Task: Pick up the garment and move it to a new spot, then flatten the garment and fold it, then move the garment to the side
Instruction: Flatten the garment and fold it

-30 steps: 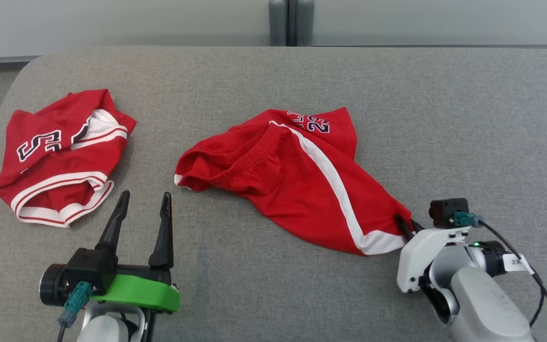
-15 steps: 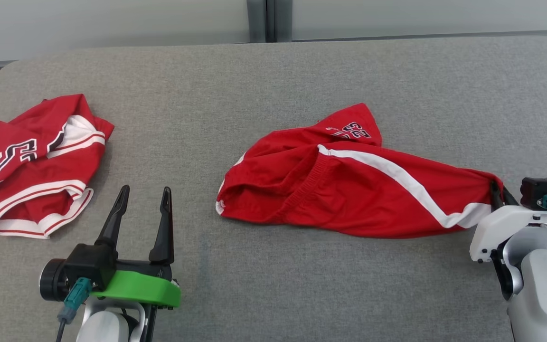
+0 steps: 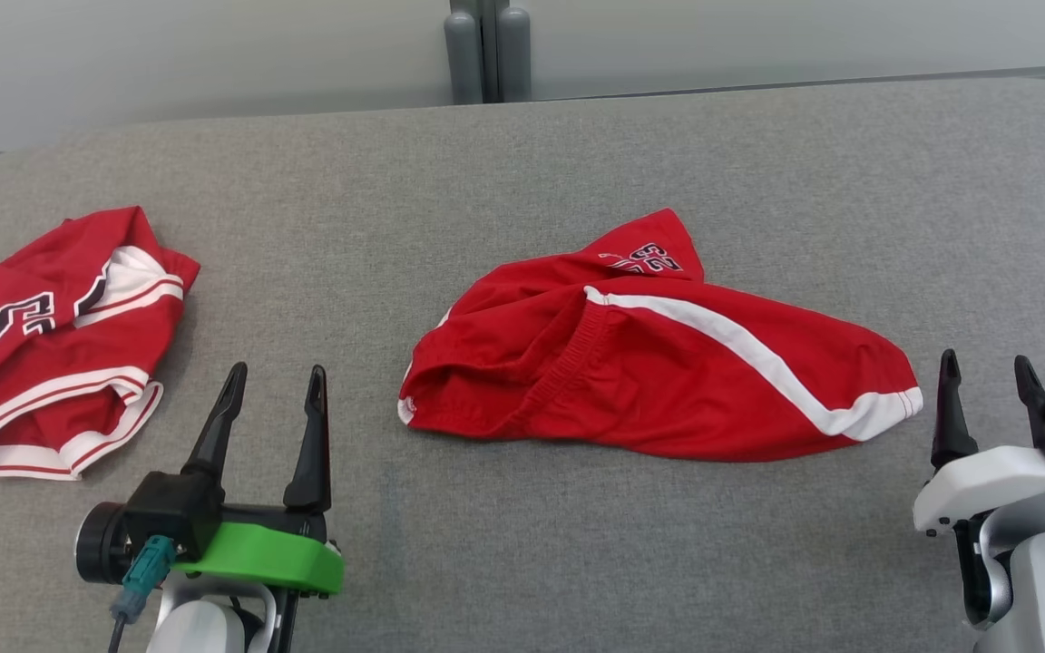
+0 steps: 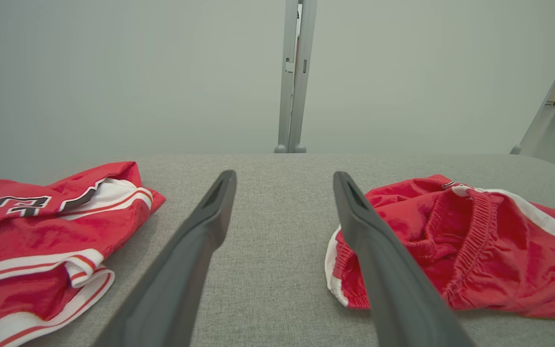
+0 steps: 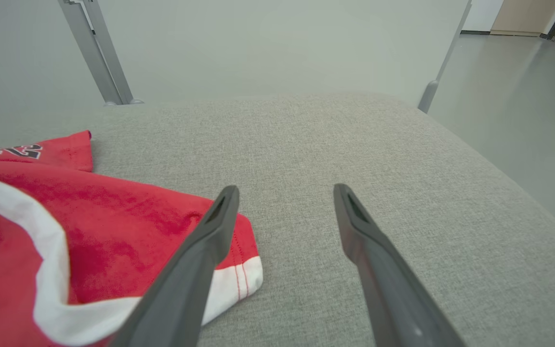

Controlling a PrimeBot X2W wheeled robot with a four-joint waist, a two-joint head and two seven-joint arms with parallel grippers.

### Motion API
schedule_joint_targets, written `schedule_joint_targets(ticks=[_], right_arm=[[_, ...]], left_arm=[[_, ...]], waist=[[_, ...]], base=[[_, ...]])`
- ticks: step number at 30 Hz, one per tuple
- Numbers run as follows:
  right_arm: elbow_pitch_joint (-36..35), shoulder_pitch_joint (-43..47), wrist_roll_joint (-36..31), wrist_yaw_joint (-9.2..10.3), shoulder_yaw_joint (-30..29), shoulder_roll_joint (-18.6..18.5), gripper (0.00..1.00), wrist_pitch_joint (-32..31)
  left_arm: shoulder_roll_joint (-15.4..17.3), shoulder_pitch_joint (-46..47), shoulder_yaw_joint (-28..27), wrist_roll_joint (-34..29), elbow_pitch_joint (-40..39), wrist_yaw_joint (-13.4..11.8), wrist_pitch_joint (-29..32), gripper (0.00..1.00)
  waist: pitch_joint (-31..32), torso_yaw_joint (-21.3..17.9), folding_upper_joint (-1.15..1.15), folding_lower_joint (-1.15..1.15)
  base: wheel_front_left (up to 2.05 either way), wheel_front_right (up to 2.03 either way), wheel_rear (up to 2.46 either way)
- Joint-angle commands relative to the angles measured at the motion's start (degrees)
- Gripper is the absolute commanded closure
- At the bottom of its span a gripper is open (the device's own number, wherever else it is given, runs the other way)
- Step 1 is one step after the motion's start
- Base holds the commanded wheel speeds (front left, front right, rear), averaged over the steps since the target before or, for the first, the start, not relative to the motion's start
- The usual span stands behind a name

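Note:
The garment [image 3: 659,363] is a pair of red shorts with a white side stripe and a "23" print, lying rumpled across the middle of the grey padded table [image 3: 522,154]. Its white-hemmed leg end points right. My right gripper [image 3: 985,376] stands open just right of that hem, holding nothing; in the right wrist view the hem [image 5: 239,274] lies beside the gripper's [image 5: 284,193] left finger. My left gripper [image 3: 276,379] is open at the lower left, apart from the shorts' waistband end [image 4: 403,241], which lies right of the gripper [image 4: 282,178] in the left wrist view.
A second red garment [image 3: 51,336] with white trim and a "5" lies crumpled at the table's left edge, also seen as a red heap [image 4: 41,226] from the left wrist. A grey post [image 3: 486,54] stands behind the table. Bare grey surface spreads to the right [image 5: 403,193].
My right gripper was shut on the shorts' leg hem and pulled it rightward, stretching the shorts out; now it has opened and let go. The head camera shifted. My left gripper stayed still.

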State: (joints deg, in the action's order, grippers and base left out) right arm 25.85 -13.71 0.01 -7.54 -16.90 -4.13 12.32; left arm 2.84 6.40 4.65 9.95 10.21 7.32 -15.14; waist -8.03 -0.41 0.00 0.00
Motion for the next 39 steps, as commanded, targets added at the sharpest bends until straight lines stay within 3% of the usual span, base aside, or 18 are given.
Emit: schedule_joint_targets(ticks=[1,13,29,39], right_arm=[[-2.3,1.7,1.1,0.10,1.0,0.3,0.00,1.4],[-17.2,12.3,5.8,0.10,9.2,1.2,0.00,2.9],[-19.6,13.5,5.3,0.10,11.8,1.2,0.00,2.9],[-16.2,11.4,8.2,0.10,12.3,1.2,0.00,2.8]], left_arm=[[0.1,-0.8,-0.4,0.1,0.2,0.2,0.0,0.00],[0.1,-2.5,-0.8,0.8,0.6,0.2,0.0,0.00],[0.1,-3.4,-0.4,0.1,1.3,0.2,0.0,0.00],[0.1,-0.6,2.1,-0.2,3.5,0.0,0.0,0.00]], waist=[[0.7,-0.7,0.00,0.00],[3.4,-1.2,0.00,0.00],[5.1,0.4,0.00,0.00],[3.6,-0.2,0.00,0.00]], base=[[0.00,0.00,0.00],[0.00,0.00,0.00],[0.00,0.00,0.00],[0.00,0.00,0.00]])
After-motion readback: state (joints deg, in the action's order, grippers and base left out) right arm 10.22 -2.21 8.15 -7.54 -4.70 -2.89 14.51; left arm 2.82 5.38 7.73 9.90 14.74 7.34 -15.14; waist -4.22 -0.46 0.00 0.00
